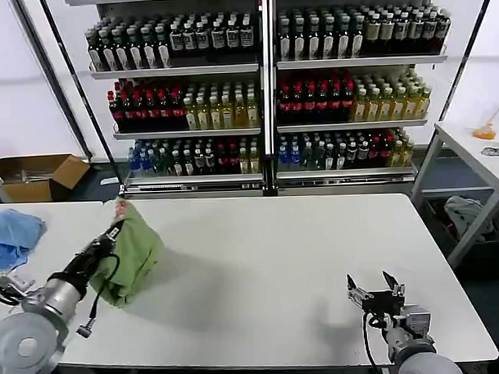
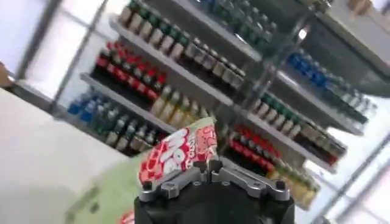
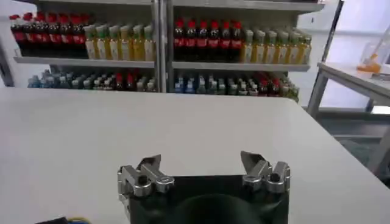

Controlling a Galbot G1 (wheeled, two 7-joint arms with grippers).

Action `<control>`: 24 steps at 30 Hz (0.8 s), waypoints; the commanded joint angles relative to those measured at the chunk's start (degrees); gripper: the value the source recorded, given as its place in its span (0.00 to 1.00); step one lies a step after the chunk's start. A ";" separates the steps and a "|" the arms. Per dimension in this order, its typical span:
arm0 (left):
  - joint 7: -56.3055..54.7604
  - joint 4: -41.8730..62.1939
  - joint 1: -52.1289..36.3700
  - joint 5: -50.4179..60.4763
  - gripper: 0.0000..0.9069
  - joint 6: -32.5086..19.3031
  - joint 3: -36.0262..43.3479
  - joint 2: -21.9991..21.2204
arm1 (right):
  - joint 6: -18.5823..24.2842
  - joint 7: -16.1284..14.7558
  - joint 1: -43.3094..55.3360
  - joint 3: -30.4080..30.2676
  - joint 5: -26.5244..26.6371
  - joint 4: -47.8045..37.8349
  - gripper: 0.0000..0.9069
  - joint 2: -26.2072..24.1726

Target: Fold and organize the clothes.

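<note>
Grey rounded arm housings, black forearms, looped black cables; seemingly silver-tipped black left gripper (image 1: 117, 227)

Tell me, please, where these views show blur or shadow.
Left wrist view: shelves streaked with blur, the shirt in the left gripper sharper. Head view: soft shadow on the table beside the shirt. Right wrist view: fairly crisp around the open right gripper.
</note>
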 commanded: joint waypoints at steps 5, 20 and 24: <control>-6.04 12.32 -11.08 21.86 0.02 2.03 36.44 -12.81 | 0.04 0.00 -0.69 0.48 -0.83 0.13 1.00 1.68; -7.81 22.26 -21.18 18.62 1.00 -0.84 44.97 -22.21 | 0.09 -0.70 -0.32 2.09 -0.84 -0.29 1.00 2.51; -3.22 19.99 -20.48 19.92 1.00 -5.22 44.57 -21.48 | 0.12 -1.46 -0.02 2.21 -0.46 0.15 1.00 2.44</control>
